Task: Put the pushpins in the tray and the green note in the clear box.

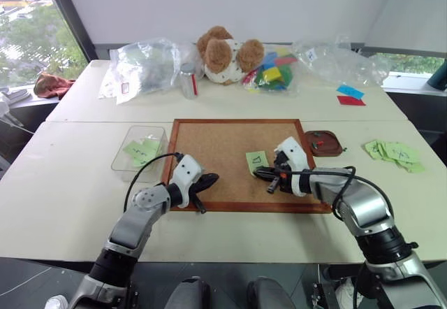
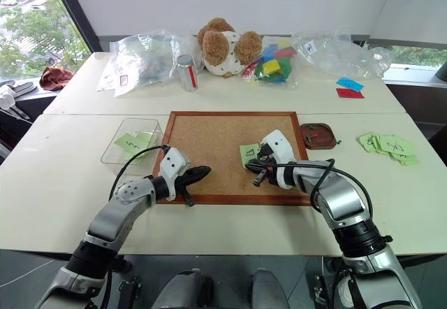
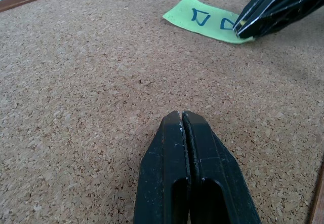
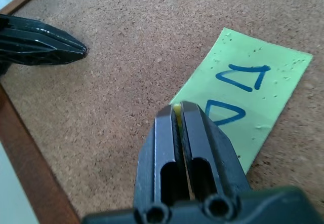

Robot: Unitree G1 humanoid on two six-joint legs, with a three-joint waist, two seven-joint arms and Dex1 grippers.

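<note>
The green note (image 1: 256,160), with two dark triangles drawn on it, lies on the cork board (image 1: 216,148) right of its middle. My right gripper (image 4: 177,107) is shut on a yellow pushpin at the green note's near edge, and a bit of its yellow shows between the fingertips. At the board's near left, my left gripper (image 3: 182,115) is shut and holds nothing. The tray (image 1: 335,145), dark with a reddish inside, sits just off the board's right edge with tiny pushpins (image 2: 312,135) in it. The clear box (image 1: 126,161) stands left of the board and holds light-green notes.
A loose pile of light-green notes (image 1: 394,154) lies at the far right. On the back table are a blue note (image 1: 350,91), a red note (image 1: 350,101), a teddy bear (image 1: 227,54), a can (image 1: 188,80), coloured toys and clear plastic bags (image 1: 143,64).
</note>
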